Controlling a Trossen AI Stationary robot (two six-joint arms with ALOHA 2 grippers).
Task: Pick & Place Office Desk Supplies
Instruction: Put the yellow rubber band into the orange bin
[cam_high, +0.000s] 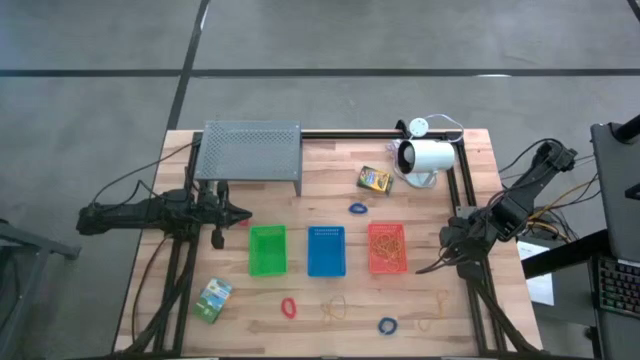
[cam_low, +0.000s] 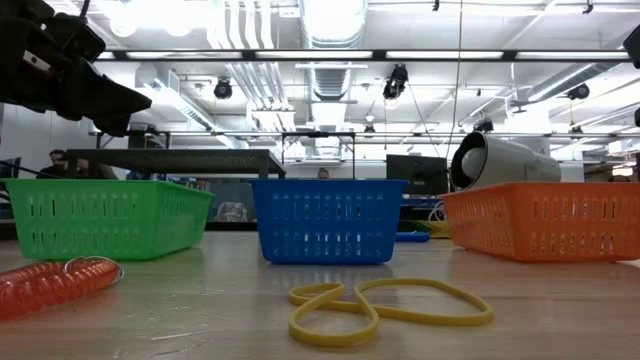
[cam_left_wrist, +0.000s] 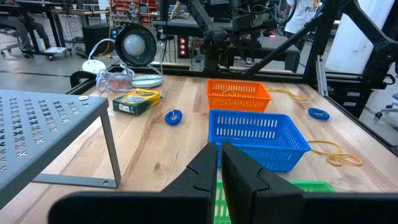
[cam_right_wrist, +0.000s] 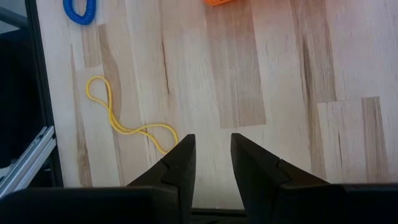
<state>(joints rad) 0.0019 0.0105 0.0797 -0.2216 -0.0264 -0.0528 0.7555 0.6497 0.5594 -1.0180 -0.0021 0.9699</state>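
Yellow rubber band (cam_right_wrist: 127, 121) is being hovered over by the right gripper (cam_right_wrist: 208, 165), jaws open and empty. The left gripper (cam_left_wrist: 221, 163), jaws closed, is being held over the green basket (cam_high: 267, 250).

- L arm reaches in from table's left side, stretched level; left gripper (cam_high: 240, 213) w/ fingers (cam_left_wrist: 205, 171) pressed together, nothing between.
- R arm bent at right edge, right gripper (cam_right_wrist: 208, 163) aimed down, jaws apart, nothing held.
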